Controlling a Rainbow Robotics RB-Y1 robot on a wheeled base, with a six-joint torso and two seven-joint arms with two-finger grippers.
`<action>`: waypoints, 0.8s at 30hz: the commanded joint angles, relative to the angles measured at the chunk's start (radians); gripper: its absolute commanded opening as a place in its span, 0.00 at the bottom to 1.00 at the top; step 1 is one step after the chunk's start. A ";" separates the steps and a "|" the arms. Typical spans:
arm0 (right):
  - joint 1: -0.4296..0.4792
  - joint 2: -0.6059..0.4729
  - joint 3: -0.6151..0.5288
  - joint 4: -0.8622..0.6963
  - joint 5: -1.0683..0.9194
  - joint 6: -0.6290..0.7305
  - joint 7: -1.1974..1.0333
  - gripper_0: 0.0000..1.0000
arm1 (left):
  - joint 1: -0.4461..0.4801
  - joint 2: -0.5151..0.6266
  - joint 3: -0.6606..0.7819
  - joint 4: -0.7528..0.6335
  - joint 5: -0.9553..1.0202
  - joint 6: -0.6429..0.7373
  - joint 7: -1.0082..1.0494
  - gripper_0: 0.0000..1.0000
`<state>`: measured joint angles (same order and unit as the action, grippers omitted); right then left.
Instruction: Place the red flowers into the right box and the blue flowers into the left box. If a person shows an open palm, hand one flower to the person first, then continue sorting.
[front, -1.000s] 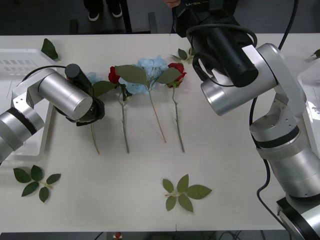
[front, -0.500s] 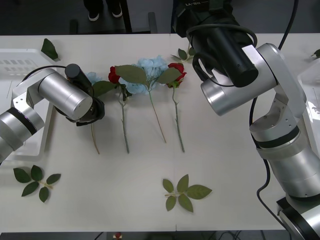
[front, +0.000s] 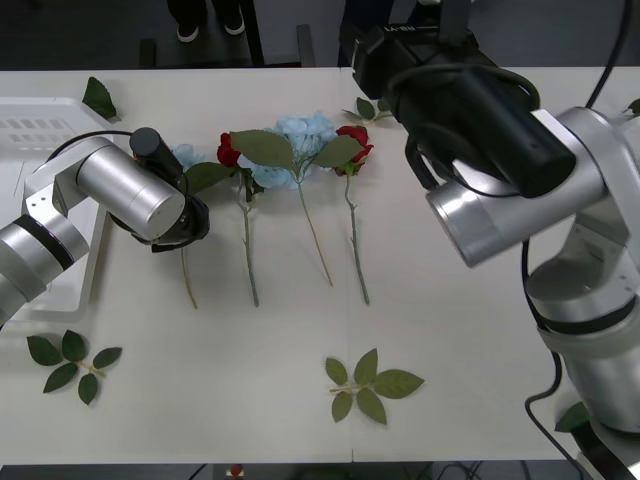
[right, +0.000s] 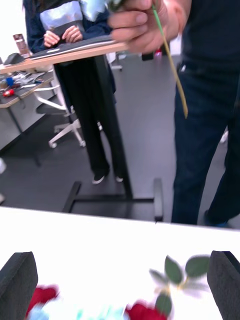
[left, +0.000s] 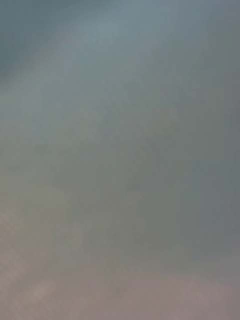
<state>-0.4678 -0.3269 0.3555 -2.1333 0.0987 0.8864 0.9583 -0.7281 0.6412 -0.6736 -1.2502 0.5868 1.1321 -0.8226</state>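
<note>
Front view, table before your robot: the right arm's bulk looms at two o'clock, its gripper (right: 120, 285) raised past the far edge with the two black fingers (right: 17, 282) spread wide at the corners of the right wrist view and nothing between them. Beyond it, the person (right: 210, 125) in dark trousers holds a green-stemmed flower (right: 170, 60) in a bare hand (right: 142, 22), so the handover looks done and sorting resumes. At nine o'clock the white left box (front: 40, 130) sits under the left arm, whose gripper (front: 180, 225) is pressed low over a blue flower (front: 186, 156) and its stem; you cannot tell how its jaws stand. Across the table's middle lie two red flowers (front: 228, 150) (front: 352, 140) flanking a second blue flower (front: 305, 135), blooms toward twelve, stems toward six. Loose leaf sprigs (front: 368, 385) lie at six and seven o'clock. Your risk, by this reading: leaves overlap between neighbouring flowers, so a lift at the left could drag the red rose beside it.
</note>
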 joint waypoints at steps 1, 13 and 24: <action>0.090 -0.093 0.017 -0.208 -0.073 0.066 -0.007 0.99 | 0.012 0.005 -0.008 -0.008 -0.007 -0.011 -0.020 0.00; 0.322 -0.207 -0.127 -0.353 -0.438 0.398 -0.004 0.99 | 0.010 0.006 -0.008 -0.008 -0.005 -0.011 -0.023 0.00; 0.193 -0.136 -0.159 0.093 -0.527 0.471 0.080 0.99 | -0.020 0.112 -0.008 -0.146 0.077 0.104 -0.038 0.00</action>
<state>-0.2084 -0.5032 0.1914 -2.1179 -0.4118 1.3655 0.9736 -0.7276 0.6874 -0.6736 -1.3248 0.6247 1.1844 -0.8297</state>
